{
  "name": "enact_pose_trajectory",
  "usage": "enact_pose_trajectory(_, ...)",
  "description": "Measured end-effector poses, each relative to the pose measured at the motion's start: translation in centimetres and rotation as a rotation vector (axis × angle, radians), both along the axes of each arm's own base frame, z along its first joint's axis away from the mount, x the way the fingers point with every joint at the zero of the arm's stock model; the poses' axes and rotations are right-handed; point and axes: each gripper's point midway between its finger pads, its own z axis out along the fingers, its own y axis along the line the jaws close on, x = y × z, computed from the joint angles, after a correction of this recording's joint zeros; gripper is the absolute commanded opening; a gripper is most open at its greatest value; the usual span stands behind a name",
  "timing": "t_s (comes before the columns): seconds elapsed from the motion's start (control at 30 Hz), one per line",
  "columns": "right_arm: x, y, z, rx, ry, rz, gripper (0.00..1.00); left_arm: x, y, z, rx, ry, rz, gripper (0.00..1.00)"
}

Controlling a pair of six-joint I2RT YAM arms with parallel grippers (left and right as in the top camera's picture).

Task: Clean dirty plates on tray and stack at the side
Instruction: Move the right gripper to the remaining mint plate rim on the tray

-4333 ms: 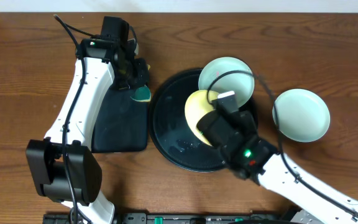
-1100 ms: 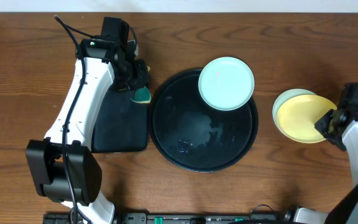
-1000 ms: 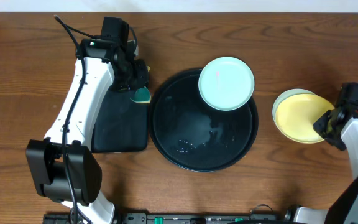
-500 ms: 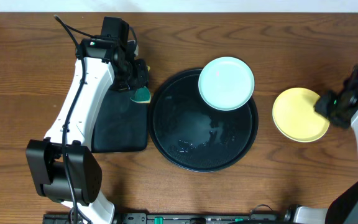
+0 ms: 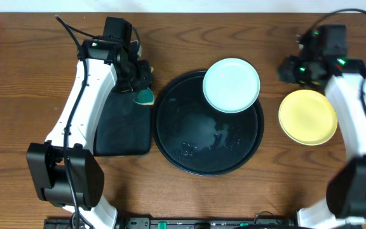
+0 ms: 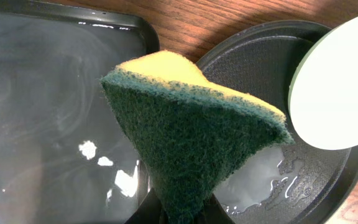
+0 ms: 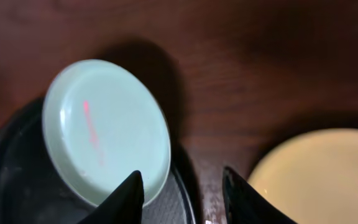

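Observation:
The round black tray [image 5: 189, 146] lies mid-table, wet inside. A mint plate [image 5: 231, 84] with a pink smear rests on its upper right rim; it also shows in the right wrist view [image 7: 104, 127] and the left wrist view [image 6: 340, 87]. The yellow plate [image 5: 307, 117] lies on the table at the right and covers the other mint plate, which is hidden. My left gripper [image 5: 140, 81] is shut on a green and yellow sponge [image 6: 185, 124] beside the tray's left rim. My right gripper [image 5: 292, 69] is open and empty, between the mint plate and the yellow plate [image 7: 316, 174].
A smaller black rectangular tray [image 5: 122, 124], wet, lies left of the round tray under my left arm. Bare wooden table [image 5: 18, 83] surrounds everything. Water puddles [image 6: 272, 180] sit on the round tray's floor.
My right gripper set the yellow plate on the mint plate at the right, let go, and moved up and left toward the tray. The left arm has not moved.

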Motion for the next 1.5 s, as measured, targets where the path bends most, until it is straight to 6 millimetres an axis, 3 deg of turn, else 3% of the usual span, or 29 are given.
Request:
enact_pose_trajectory(0.27, 2.0, 1.7, -6.7, -0.056, 0.1, 0.169, 0.5, 0.0, 0.0, 0.0, 0.0, 0.0, 0.0, 0.08)
enact_pose_trajectory(0.43, 2.5, 2.5, -7.6, -0.06, 0.077, 0.257, 0.47, 0.2, 0.0, 0.0, -0.001, -0.007, 0.0, 0.07)
enact_pose_trajectory(0.6, 3.4, 3.3, -7.6, -0.061, 0.037, 0.316, 0.39, 0.2, 0.0, 0.1, -0.001, -0.008, 0.0, 0.07)
enact_pose_trajectory(0.73, 3.6, 3.7, -9.7, -0.049, 0.062, 0.339, 0.33, 0.2, 0.0, 0.1, -0.001, -0.008, 0.0, 0.08)
enact_pose_trajectory(0.9, 3.3, 3.9, -12.1, -0.035, 0.104, 0.352, 0.09, 0.2, 0.0, 0.1, -0.001, -0.008, 0.0, 0.07)
enact_pose_trajectory(1.0, 3.4, 4.0, -12.2, -0.023, 0.105, 0.349, 0.01, 0.2, 0.0, 0.1, -0.001, -0.008, 0.0, 0.08)
enact_pose_trajectory(1.23, 3.2, 4.8, -11.8, 0.027, 0.107, 0.355, 0.01, 0.2, 0.0, 0.1, -0.001, -0.008, 0.0, 0.07)
enact_pose_trajectory(1.5, 0.7, 5.9, -10.3, 0.078, 0.184, 0.35, 0.01, 0.2, 0.0, 0.1, -0.001, -0.008, 0.0, 0.07)
